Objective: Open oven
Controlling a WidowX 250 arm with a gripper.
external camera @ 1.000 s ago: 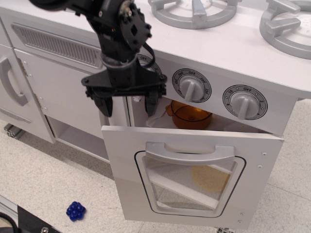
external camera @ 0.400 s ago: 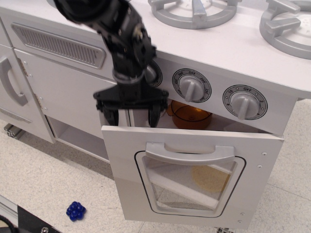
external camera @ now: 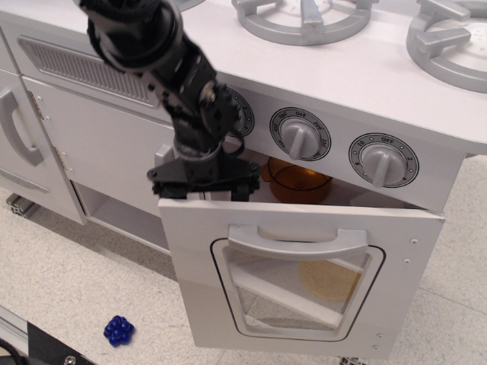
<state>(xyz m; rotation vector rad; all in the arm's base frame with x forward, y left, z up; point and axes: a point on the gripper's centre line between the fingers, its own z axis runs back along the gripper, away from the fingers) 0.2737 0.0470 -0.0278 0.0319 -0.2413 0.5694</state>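
oven [external camera: 300, 281] door tilted part open, below the knobs [external camera: 301, 135].
an orange pot [external camera: 298, 181] sits inside; the fingers [external camera: 203, 190] are spread apart at the door's top edge, gripping nothing.

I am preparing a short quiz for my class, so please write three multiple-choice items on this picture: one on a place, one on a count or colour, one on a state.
1. Where is the pincer?
A. at the top edge of the oven door
B. on the door handle
C. on the floor

2. How many knobs show in full, clear of the arm?
A. one
B. two
C. four

3. In what state is the oven door?
A. fully shut
B. partly open
C. taken off

Answers:
1 A: its fingertips dip behind the door's upper edge, left of the handle.
2 B: two grey dials sit above the door; a third is mostly hidden by the arm.
3 B: a gap above the door shows an orange pot inside.
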